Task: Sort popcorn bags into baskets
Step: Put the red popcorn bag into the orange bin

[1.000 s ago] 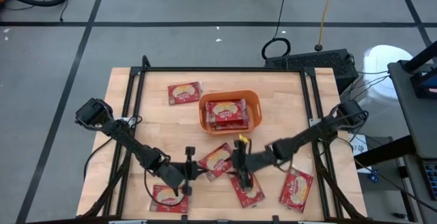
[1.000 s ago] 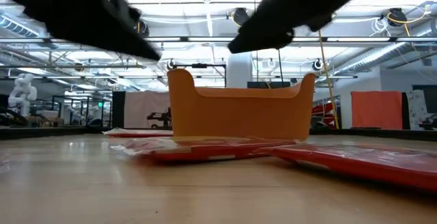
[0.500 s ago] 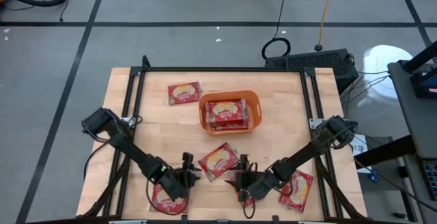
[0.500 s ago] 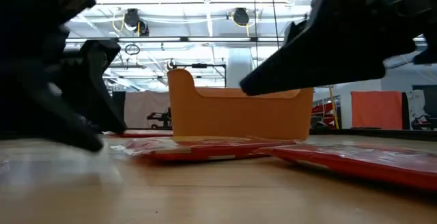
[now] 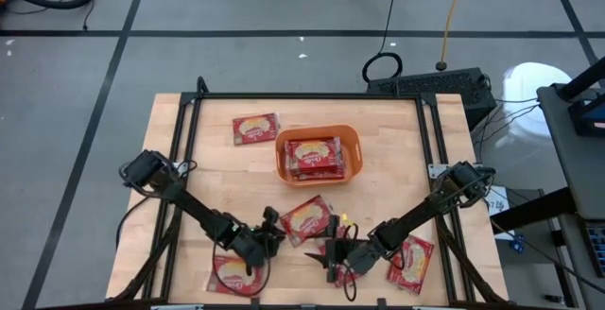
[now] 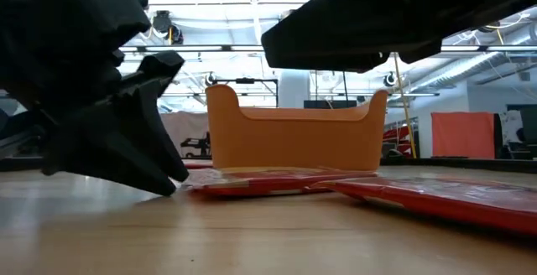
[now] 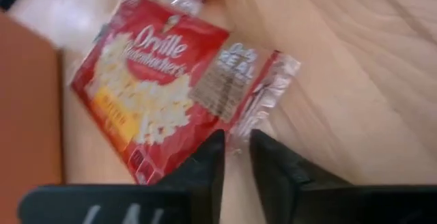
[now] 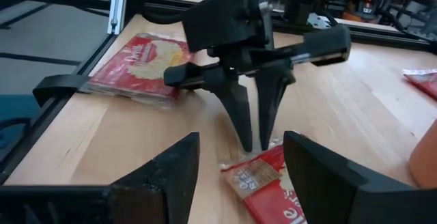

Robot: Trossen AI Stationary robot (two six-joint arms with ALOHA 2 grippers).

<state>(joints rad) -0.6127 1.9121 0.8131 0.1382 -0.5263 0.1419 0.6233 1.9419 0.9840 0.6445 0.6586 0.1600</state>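
Near the table's (image 5: 189,173) front edge, left end effector (image 5: 270,235) nearly closed at a popcorn bag's (image 5: 305,219) corner, right end effector (image 5: 331,249) half open opposite, five loose bags counted, one orange basket (image 5: 317,155) holding more.

the popcorn bags (image 5: 305,221) are red with a yellow-cream oval of popcorn, white lettering and clear silvery crimped edges. the basket (image 5: 317,154) is plain orange. the worktop (image 5: 213,173) is pale wood with a visible grain, framed by black rails. both arms are black; the left claw (image 7: 235,157) and right claw (image 8: 239,157) have dark matte fingers.
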